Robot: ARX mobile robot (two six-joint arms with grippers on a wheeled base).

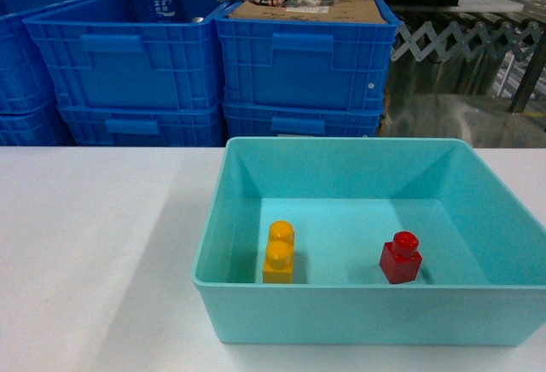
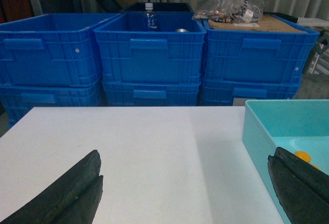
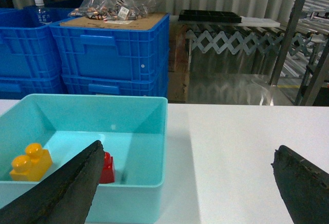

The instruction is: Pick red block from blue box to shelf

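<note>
One turquoise blue box [image 1: 367, 312] sits on a white table [image 1: 94, 244], holding two bricks: one red block [image 1: 401, 258] right, one yellow two-stud brick [image 1: 279, 252] left. Both the left gripper [image 2: 187, 193] and right gripper [image 3: 190, 183] hover with fingers apart, empty.

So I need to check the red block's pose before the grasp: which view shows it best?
The head view: the red block sits fully visible, upright, stud up, on the blue box floor. The right wrist view shows only part of it behind a finger. The left wrist view misses it.
</note>
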